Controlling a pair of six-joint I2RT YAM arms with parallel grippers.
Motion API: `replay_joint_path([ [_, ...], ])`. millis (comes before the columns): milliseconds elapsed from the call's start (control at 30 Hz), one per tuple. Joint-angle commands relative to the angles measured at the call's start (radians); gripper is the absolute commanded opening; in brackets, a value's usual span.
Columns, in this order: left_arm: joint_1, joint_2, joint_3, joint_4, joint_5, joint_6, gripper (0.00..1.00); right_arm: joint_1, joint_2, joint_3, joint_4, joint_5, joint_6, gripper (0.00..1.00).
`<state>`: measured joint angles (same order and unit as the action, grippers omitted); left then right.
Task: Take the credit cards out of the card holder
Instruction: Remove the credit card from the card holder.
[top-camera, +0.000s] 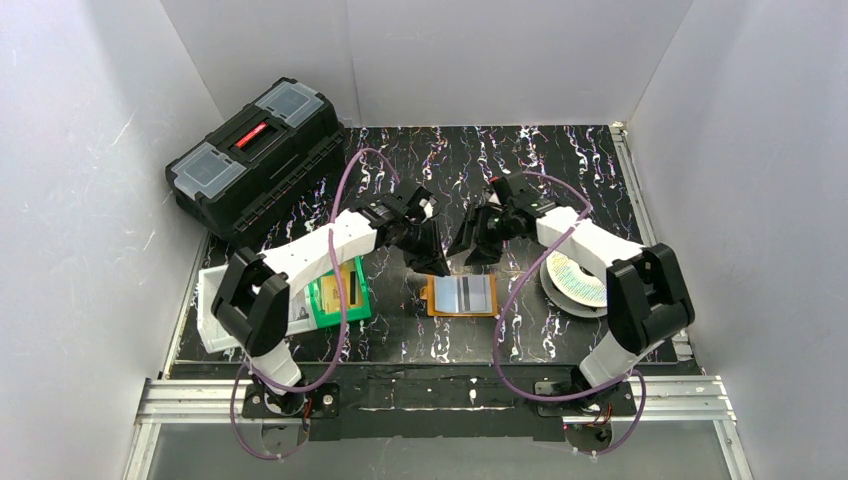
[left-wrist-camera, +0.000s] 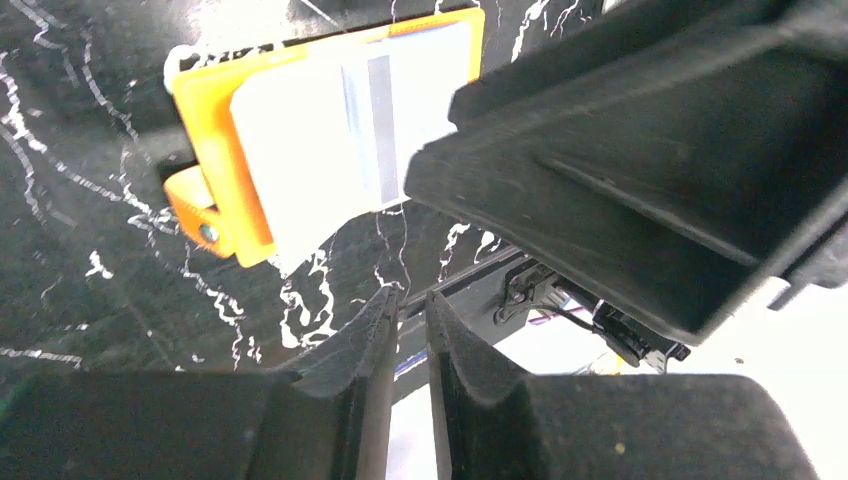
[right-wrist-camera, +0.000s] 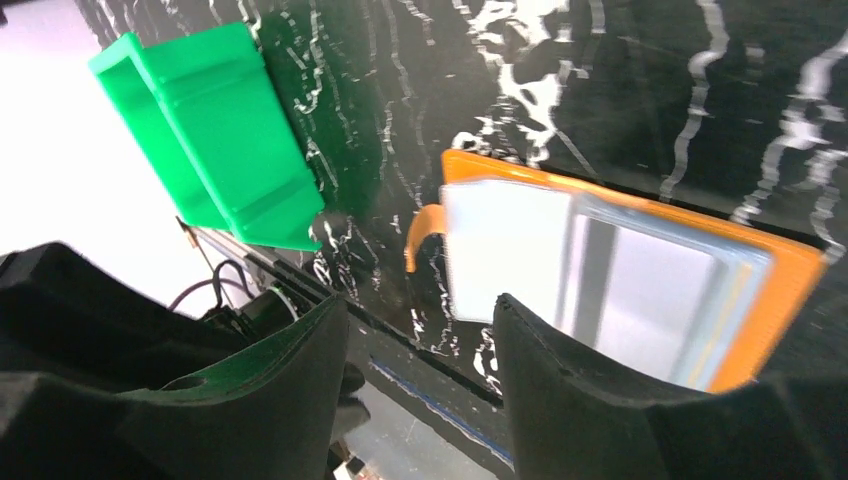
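Note:
The card holder (top-camera: 462, 295) is an orange wallet lying open and flat on the black marbled table. Its silvery-clear pockets face up. A pale card with a grey stripe (left-wrist-camera: 378, 120) shows through the pocket; it also shows in the right wrist view (right-wrist-camera: 590, 275). My left gripper (top-camera: 430, 255) hovers just behind the wallet's left edge, its jaws almost together with nothing between them (left-wrist-camera: 412, 300). My right gripper (top-camera: 475, 245) hovers behind the wallet's right part, open and empty (right-wrist-camera: 420, 305). The wallet (right-wrist-camera: 780, 270) lies just past its fingers.
A green plastic bin (top-camera: 338, 292) stands left of the wallet, with a yellowish strip inside. A white tray (top-camera: 212, 310) lies further left. A black toolbox (top-camera: 255, 160) sits at the back left. A round white patterned disc (top-camera: 578, 282) lies right of the wallet.

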<state>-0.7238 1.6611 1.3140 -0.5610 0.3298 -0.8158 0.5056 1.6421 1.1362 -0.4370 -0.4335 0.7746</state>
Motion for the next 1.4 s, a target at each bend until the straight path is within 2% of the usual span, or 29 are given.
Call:
replay_joint_path([
  [0, -0.002, 0.072, 0.042, 0.069, 0.058, -0.027, 0.16, -0.053, -0.059, -0.078, -0.048, 0.034, -0.016, 0.62],
  [100, -0.002, 0.139, 0.039, 0.120, 0.081, -0.032, 0.18, -0.061, -0.085, -0.117, -0.061, 0.051, -0.045, 0.58],
  [167, -0.001, 0.193, 0.015, 0.190, 0.114, -0.047, 0.20, -0.061, -0.095, -0.148, -0.078, 0.068, -0.076, 0.49],
  [267, -0.001, 0.224, -0.013, 0.247, 0.131, -0.057, 0.20, -0.061, -0.095, -0.170, -0.092, 0.093, -0.100, 0.39],
  [467, 0.004, 0.262, -0.079, 0.366, 0.173, -0.082, 0.20, -0.056, -0.066, -0.193, -0.077, 0.116, -0.121, 0.27],
  [900, 0.009, 0.298, -0.147, 0.474, 0.206, -0.100, 0.19, -0.031, -0.039, -0.209, -0.084, 0.230, -0.133, 0.22],
  [1367, 0.010, 0.300, -0.183, 0.530, 0.225, -0.113, 0.19, 0.001, 0.011, -0.202, -0.070, 0.229, -0.130, 0.20],
])
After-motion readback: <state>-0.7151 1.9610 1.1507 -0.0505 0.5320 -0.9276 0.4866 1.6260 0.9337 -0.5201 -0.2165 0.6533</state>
